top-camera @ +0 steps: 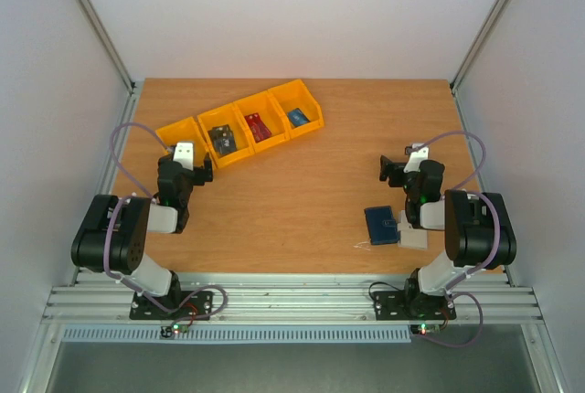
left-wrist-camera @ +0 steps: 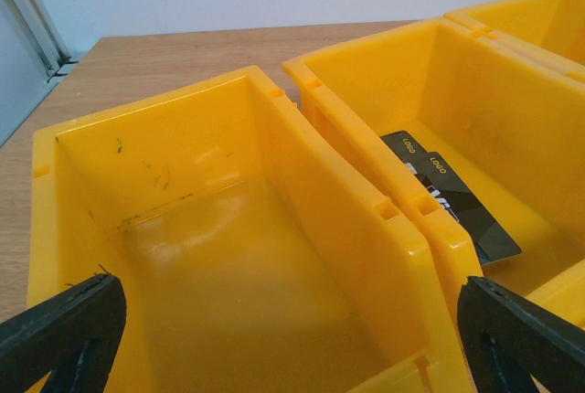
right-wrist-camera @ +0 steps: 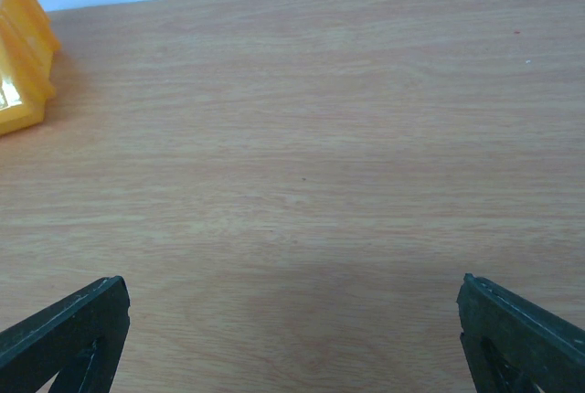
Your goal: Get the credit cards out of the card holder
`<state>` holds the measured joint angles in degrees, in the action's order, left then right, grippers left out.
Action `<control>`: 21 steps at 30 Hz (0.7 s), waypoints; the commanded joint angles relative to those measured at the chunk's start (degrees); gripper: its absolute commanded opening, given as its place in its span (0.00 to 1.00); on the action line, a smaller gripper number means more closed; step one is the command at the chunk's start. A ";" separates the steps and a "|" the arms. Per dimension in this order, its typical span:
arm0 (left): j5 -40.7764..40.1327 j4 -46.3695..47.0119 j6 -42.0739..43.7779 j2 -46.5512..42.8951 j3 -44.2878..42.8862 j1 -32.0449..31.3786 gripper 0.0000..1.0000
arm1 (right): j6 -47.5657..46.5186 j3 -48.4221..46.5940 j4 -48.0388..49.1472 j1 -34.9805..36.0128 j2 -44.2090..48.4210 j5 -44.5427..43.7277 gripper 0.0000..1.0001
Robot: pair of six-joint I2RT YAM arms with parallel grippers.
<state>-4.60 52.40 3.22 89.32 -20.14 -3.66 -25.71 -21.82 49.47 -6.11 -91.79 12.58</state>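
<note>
The card holder [top-camera: 380,224], a dark navy wallet, lies flat near the table's front right, beside a beige pad [top-camera: 413,238]. No credit cards show at the holder. My right gripper [top-camera: 409,164] [right-wrist-camera: 292,294] hovers behind it, open over bare wood, with the holder outside its wrist view. My left gripper [top-camera: 187,161] [left-wrist-camera: 288,294] is open in front of the leftmost yellow bin [left-wrist-camera: 228,228], which is empty. Dark cards [left-wrist-camera: 452,203] lie in the second bin. A red card [top-camera: 258,126] and a blue card [top-camera: 297,117] lie in the other two bins.
Several yellow bins [top-camera: 274,100] stand in a slanted row at the back left. One bin's corner [right-wrist-camera: 23,64] shows at the left edge of the right wrist view. Metal frame posts rise at both back corners.
</note>
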 commanded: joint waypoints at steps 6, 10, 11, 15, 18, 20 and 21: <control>0.23 2.29 0.04 -0.12 -1.05 0.05 0.99 | 3.49 -9.01 -21.71 0.86 13.72 -7.54 0.99; -0.12 2.06 0.22 -3.36 -0.16 -0.01 0.99 | 6.61 -12.71 -27.89 0.84 23.05 -4.72 0.98; -0.68 1.24 0.08 -5.30 0.27 0.03 0.99 | 7.99 -14.94 -34.62 0.84 24.72 -4.39 0.98; -3.13 -0.71 -1.05 -15.17 3.54 0.06 0.99 | 11.42 -26.93 -57.96 1.01 27.21 1.44 0.99; -3.69 -9.04 -3.74 -25.64 1.75 0.05 0.99 | 11.98 -37.05 -74.27 3.03 26.00 3.39 0.99; -2.43 -22.62 -7.98 -31.00 -5.25 0.11 0.99 | 9.77 -42.78 -85.09 8.06 23.82 -3.92 0.98; -0.70 -28.84 -9.61 -32.56 -8.97 0.13 0.99 | 9.26 -45.44 -90.82 10.91 22.11 -9.18 0.99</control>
<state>-6.68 41.39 0.16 64.07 -19.09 -3.66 -16.16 -58.87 -12.25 -2.74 -66.15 11.57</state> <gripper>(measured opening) 0.994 0.985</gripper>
